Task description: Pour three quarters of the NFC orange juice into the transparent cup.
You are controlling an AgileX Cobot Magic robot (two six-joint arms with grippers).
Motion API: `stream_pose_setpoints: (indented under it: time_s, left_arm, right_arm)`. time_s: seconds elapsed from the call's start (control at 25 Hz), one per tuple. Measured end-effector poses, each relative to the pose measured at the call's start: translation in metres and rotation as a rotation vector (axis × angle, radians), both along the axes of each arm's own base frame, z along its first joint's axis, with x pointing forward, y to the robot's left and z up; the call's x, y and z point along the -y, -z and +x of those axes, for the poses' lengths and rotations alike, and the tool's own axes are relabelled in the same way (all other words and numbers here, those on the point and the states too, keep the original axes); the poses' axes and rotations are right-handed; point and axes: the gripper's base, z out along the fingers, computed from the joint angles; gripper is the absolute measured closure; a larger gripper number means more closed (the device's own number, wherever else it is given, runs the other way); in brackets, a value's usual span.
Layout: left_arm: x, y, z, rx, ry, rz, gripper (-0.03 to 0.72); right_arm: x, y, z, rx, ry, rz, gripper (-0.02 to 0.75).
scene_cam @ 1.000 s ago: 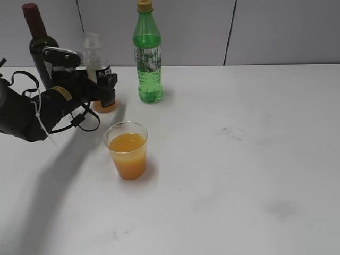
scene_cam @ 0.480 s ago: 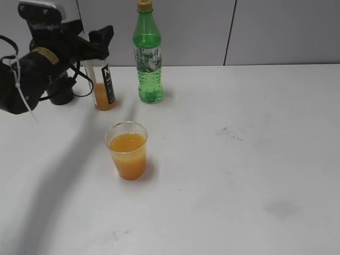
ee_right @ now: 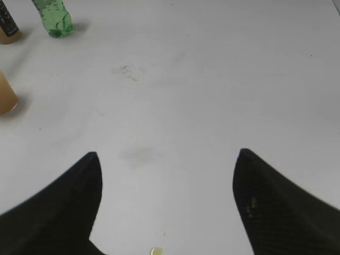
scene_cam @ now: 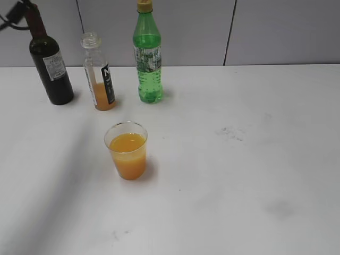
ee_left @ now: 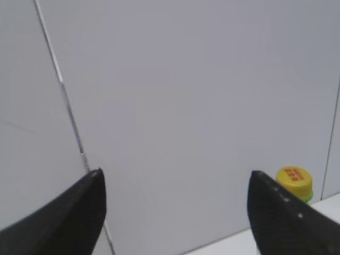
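The NFC orange juice bottle [scene_cam: 99, 74] stands upright and uncapped at the back left of the table, with a little orange juice left at its bottom. Its base also shows in the right wrist view [ee_right: 7, 27]. The transparent cup [scene_cam: 127, 150] stands in front of it, well over half full of orange juice; its edge shows in the right wrist view [ee_right: 5, 95]. My left gripper [ee_left: 175, 183] is open and empty, raised high and facing the grey wall. My right gripper [ee_right: 166, 167] is open and empty above bare table. Neither gripper shows in the exterior view.
A dark wine bottle [scene_cam: 49, 64] stands left of the juice bottle. A green soda bottle with a yellow cap [scene_cam: 147, 56] stands to its right; its cap shows in the left wrist view [ee_left: 293, 180]. The white table [scene_cam: 239, 159] carries faint smudges.
My left arm has let go of the juice bottle, risen and drawn back to the upper left corner of the exterior view. The bottle stays upright on the table.
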Motion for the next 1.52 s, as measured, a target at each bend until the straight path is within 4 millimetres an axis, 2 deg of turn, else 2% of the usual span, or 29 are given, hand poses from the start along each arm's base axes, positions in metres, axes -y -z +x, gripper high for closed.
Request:
stream_pose_setpoints:
  time_s: [0.12, 0.28, 0.4, 0.56, 0.68, 0.84, 1.0, 1.24, 1.52]
  left_arm:
    - [-0.016, -0.033, -0.036, -0.103, -0.041, 0.046, 0.068]
    - [-0.048, -0.060, -0.085, -0.254, -0.132, 0.080, 0.079]
    - [-0.076, -0.072, -0.120, -0.348, -0.228, 0.085, 0.089]
    - [-0.105, -0.078, -0.157, -0.460, -0.355, 0.070, 0.096]
    - [-0.111, -0.081, -0.183, -0.522, -0.380, 0.069, 0.096]
    - [-0.106, -0.083, -0.216, -0.592, -0.334, 0.020, 0.097]
    - [-0.102, -0.078, -0.252, -0.588, -0.263, 0.007, 0.098]
    - [-0.097, -0.038, -0.299, -0.537, -0.198, -0.057, 0.099]
    - [-0.098, -0.003, -0.336, -0.445, -0.189, -0.076, 0.106]
  right_arm:
    - [0.000, 0.000, 0.000, 0.000, 0.000, 0.000, 0.149]
    - [0.000, 0.000, 0.000, 0.000, 0.000, 0.000, 0.149]
    - [0.000, 0.000, 0.000, 0.000, 0.000, 0.000, 0.149]
    - [0.000, 0.000, 0.000, 0.000, 0.000, 0.000, 0.149]
    - [0.000, 0.000, 0.000, 0.000, 0.000, 0.000, 0.149]
    - [0.000, 0.000, 0.000, 0.000, 0.000, 0.000, 0.149]
    - [0.000, 0.000, 0.000, 0.000, 0.000, 0.000, 0.149]
    - [0.000, 0.000, 0.000, 0.000, 0.000, 0.000, 0.149]
    - [0.000, 0.000, 0.000, 0.000, 0.000, 0.000, 0.149]
